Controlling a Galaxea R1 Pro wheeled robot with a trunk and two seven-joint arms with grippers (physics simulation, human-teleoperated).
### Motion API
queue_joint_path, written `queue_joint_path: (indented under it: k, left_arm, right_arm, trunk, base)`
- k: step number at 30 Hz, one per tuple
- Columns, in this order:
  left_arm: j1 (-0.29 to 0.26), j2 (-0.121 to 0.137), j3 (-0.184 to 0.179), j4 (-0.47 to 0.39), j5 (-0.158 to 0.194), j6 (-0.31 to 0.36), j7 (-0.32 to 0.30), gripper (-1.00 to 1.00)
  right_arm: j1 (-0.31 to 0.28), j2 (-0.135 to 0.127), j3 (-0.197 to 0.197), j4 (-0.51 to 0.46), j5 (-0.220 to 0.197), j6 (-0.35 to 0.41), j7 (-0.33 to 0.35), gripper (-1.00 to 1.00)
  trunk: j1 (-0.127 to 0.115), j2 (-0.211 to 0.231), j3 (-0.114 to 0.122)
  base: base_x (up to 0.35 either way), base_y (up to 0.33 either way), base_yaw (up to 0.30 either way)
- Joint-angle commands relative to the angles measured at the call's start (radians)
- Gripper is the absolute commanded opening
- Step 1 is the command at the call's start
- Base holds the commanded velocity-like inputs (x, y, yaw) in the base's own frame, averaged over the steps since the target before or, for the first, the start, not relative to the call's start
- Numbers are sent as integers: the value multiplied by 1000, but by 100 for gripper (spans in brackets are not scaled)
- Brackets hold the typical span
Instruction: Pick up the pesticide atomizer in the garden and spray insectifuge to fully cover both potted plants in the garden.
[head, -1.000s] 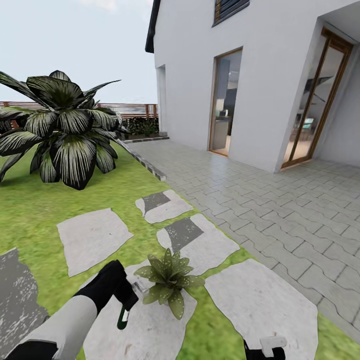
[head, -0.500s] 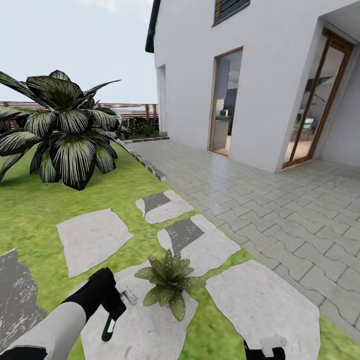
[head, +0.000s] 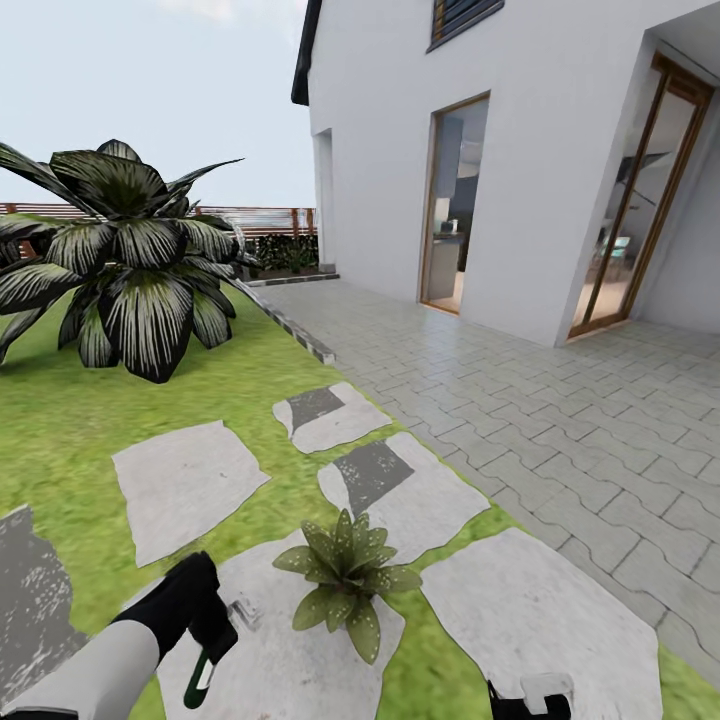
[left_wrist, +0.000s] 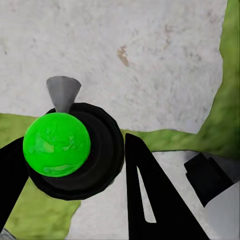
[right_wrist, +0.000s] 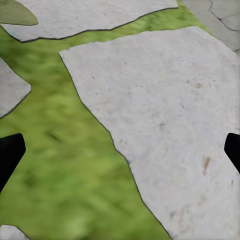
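- Head view: the left gripper (head: 205, 640) is clamped on the slim dark green pesticide atomizer (head: 197, 678), bottle hanging down and pale spray top aimed toward the small potted plant with pointed green leaves (head: 345, 575). Judged purpose: nozzle held just beside the rosette for spraying. The plant stands on a pale irregular stepping stone (head: 290, 660) in the green lawn (head: 60, 430). The big dark plant with striped broad leaves (head: 120, 250) is well apart; nothing stands between nozzle and rosette.
- Left wrist view: black fingers (left_wrist: 150, 200) close around the atomizer's round body, seen end-on with a bright green end.
- Right wrist view: the right gripper (right_wrist: 120, 150) has its fingertips wide apart, holding nothing, over stone and grass.
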Motion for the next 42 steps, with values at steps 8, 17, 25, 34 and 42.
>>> queue_joint_path:
  k: [8, 17, 25, 34, 42]
  left_arm:
    - [-8, -10, -3, -122, 5, 19, 18, -100]
    - [2, 41, 0, -90, 8, 5, 18, -100]
    - [0, -34, -2, -84, 4, 11, 19, -100]
    - [0, -64, -1, -70, 5, 8, 21, -100]
    - [3, -65, -2, -66, 3, 8, 23, -100]
  right_arm:
    - [-1, 0, -4, 1, 11, -2, -6, 100]
    - [-1, 0, -4, 1, 11, -2, -6, 100]
    - [-1, 0, -4, 1, 11, -2, -6, 100]
    - [-1, 1, -4, 1, 10, -2, -6, 100]
    - [-1, 1, -4, 1, 9, -2, -6, 100]
  trunk:
    - [0, 0, -1]
    - [0, 0, -1]
    - [0, 0, -1]
    - [0, 0, -1]
    - [0, 0, -1]
  base:
    - [0, 0, 0]
    - [0, 0, 0]
    - [0, 0, 0]
    - [0, 0, -56]
    - [-107, 205, -260]
